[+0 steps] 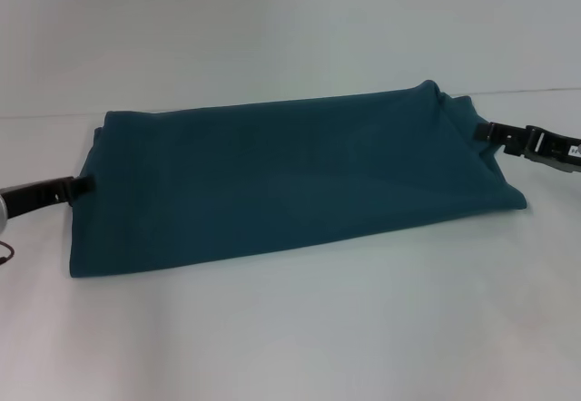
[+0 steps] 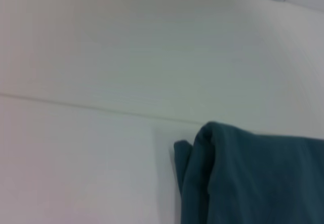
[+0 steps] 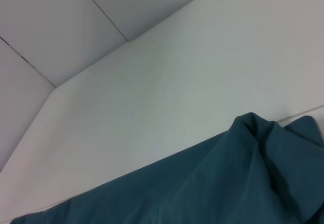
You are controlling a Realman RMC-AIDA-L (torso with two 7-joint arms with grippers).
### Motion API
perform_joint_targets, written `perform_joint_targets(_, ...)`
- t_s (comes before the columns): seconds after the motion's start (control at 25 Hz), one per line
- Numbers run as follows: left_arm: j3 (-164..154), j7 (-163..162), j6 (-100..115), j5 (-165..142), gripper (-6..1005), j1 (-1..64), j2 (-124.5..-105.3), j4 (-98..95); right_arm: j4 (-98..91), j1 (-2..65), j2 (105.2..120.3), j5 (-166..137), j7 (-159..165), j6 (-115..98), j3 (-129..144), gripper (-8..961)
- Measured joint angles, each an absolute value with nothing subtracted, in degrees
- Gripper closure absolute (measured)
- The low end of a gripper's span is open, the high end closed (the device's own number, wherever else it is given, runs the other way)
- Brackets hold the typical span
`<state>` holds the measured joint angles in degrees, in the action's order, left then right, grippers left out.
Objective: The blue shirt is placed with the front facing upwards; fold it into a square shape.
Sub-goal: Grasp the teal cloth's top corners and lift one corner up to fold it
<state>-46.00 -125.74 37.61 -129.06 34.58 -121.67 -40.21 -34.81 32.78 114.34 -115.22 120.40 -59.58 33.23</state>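
In the head view, the large dark teal-blue cotton shirt (image 1: 290, 183) is lying across the middle of the plain white desk (image 1: 290, 328) as a long folded band, showing only plain fabric. The left tool (image 1: 83, 186) is reaching in low from the left side and is touching the band's left end about halfway along that edge. The right tool (image 1: 483, 132) is meeting the opposite end near its far corner, where the cloth is bunching up into a raised peak. Both tools appear to be pinching the fabric edges, with their tips sitting right on the cloth.

In the left wrist view, a folded corner of the shirt (image 2: 243, 178) is lying on the pale desk (image 2: 101, 57), with layered edges curling over one another. This arm's own fingers are not showing here.

In the right wrist view, the shirt (image 3: 202, 188) is filling the near part of the frame, rising into a crumpled peak at one side, while the desk (image 3: 177, 82) is stretching away behind it toward pale panelled walls (image 3: 50, 26). No fingers are appearing in this view either.
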Motion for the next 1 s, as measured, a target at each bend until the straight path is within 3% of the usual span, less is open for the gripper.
perform_joint_targets(0.76,-44.92,-126.74,36.12,-129.02,401,38.38,-119.36,-35.17,-34.72,32.87,114.34,-115.22,120.59,-59.64,33.22,145)
perform_joint_targets(0.84,-44.91,-126.71,36.11,-129.02,252,38.58,-119.29,-34.86,-34.72,32.87,114.35,-115.22,120.59,-59.71,33.22,145)
perform_joint_targets(1.0,-45.1,-126.11,34.55,-129.04,224,38.9,-119.18,-33.66,-34.72,32.87,114.34,-115.22,120.59,-59.85,33.22,145)
